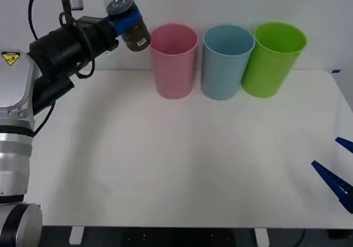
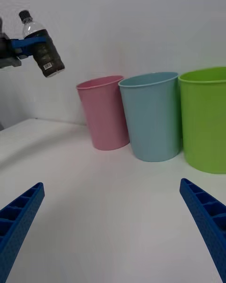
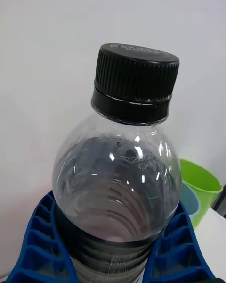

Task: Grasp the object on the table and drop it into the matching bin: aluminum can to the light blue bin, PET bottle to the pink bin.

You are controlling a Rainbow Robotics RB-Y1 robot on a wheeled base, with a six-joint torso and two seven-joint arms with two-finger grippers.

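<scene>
Aloft, PET bottle (image 1: pixel 126 16) between left fingers (image 3: pixel 44 236)

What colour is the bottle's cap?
Black, ribbed; the cap of the bottle shows best in the left wrist view.

Bottle (image 3: pixel 117 188) base cut off, green bin (image 3: pixel 200 188) and light blue bin (image 3: pixel 189 203) mostly hidden

White table (image 1: pixel 165 164), pink bin (image 1: pixel 174 59), light blue bin (image 1: pixel 225 62), green bin (image 1: pixel 271 59) standing on it
</scene>
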